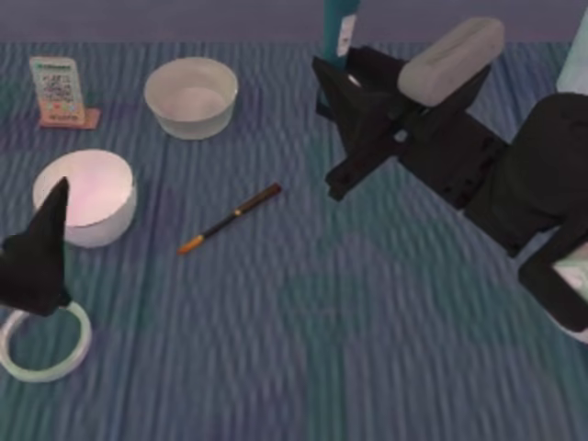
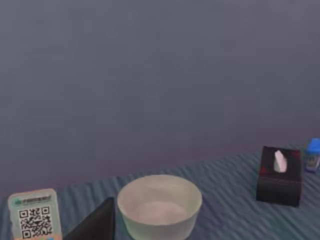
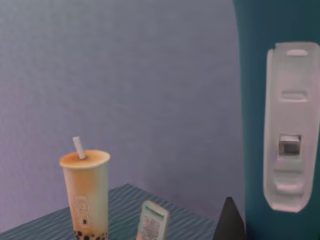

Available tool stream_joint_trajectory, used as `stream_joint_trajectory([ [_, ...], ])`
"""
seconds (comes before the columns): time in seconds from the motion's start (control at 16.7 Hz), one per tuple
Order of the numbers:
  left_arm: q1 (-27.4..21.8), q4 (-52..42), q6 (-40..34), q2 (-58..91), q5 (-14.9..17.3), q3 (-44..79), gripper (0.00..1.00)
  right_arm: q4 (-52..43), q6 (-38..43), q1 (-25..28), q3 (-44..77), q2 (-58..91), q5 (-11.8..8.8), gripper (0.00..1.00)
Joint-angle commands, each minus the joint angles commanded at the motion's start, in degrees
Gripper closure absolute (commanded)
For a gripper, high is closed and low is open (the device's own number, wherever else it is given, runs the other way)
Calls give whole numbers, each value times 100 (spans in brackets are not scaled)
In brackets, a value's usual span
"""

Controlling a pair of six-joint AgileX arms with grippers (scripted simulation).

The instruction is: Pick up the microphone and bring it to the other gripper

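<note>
Right arm: stretched in from the table's right, right gripper (image 1: 342, 87) clenched on the microphone (image 1: 339, 26) at the far edge.
Left gripper (image 1: 37, 257): near left edge; finger state unclear.
Bowls: white bowl (image 1: 191, 96), another bowl (image 1: 85, 197).
Brush (image 1: 230, 218): mid-table.

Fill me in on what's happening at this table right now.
The right gripper sits at the far edge of the table against the microphone, whose teal handle fills the right wrist view; whether it grips it cannot be told. The left gripper is parked at the table's left, beside a white bowl.
</note>
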Motion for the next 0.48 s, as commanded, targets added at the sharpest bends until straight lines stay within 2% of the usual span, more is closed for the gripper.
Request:
stream_joint_trajectory([
  [0.48, -905, 1145, 286, 3480, 1958, 1986, 0, 0, 0, 0, 0, 0, 0, 100],
])
